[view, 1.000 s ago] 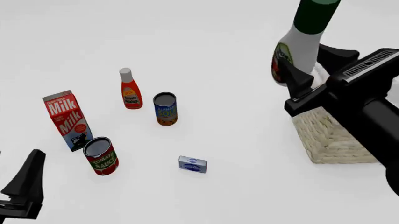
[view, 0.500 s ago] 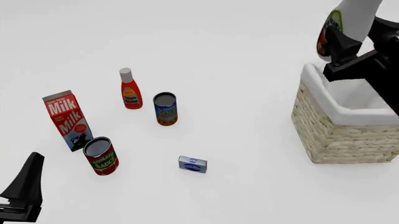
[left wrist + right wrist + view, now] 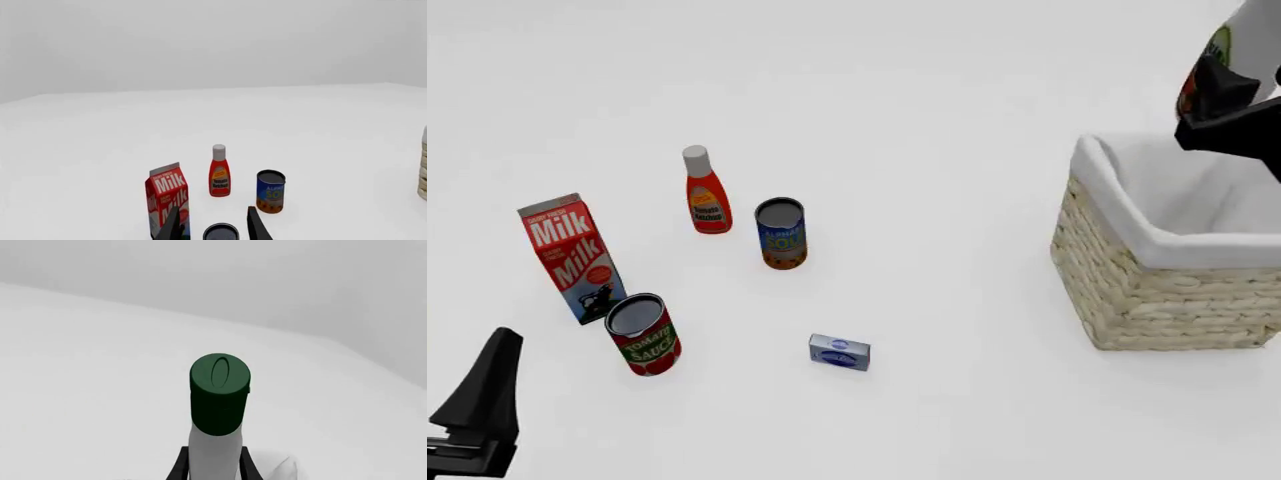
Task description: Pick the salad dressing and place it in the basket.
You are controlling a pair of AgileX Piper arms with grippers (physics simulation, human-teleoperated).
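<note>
The salad dressing (image 3: 1244, 40) is a white bottle with a green-and-red label, cut off by the top right corner of the front view. My right gripper (image 3: 1232, 105) is shut on its body and holds it in the air above the far right part of the basket (image 3: 1148, 290). In the right wrist view the bottle's dark green cap (image 3: 219, 390) stands beyond the gripper (image 3: 213, 471), with a finger on each side of the white neck. My left gripper (image 3: 481, 405) is open and empty at the near left; its fingers (image 3: 171, 227) also show in the left wrist view.
On the left half of the table stand a milk carton (image 3: 571, 258), a red ketchup bottle (image 3: 705, 192), a blue soup can (image 3: 782, 233), a tomato sauce can (image 3: 645, 333) and a small blue box (image 3: 839, 352). The basket's edge (image 3: 423, 170) shows in the left wrist view.
My right gripper has carried the salad dressing to the right, from near the basket's left side to above its far right part. The left arm has not moved.
</note>
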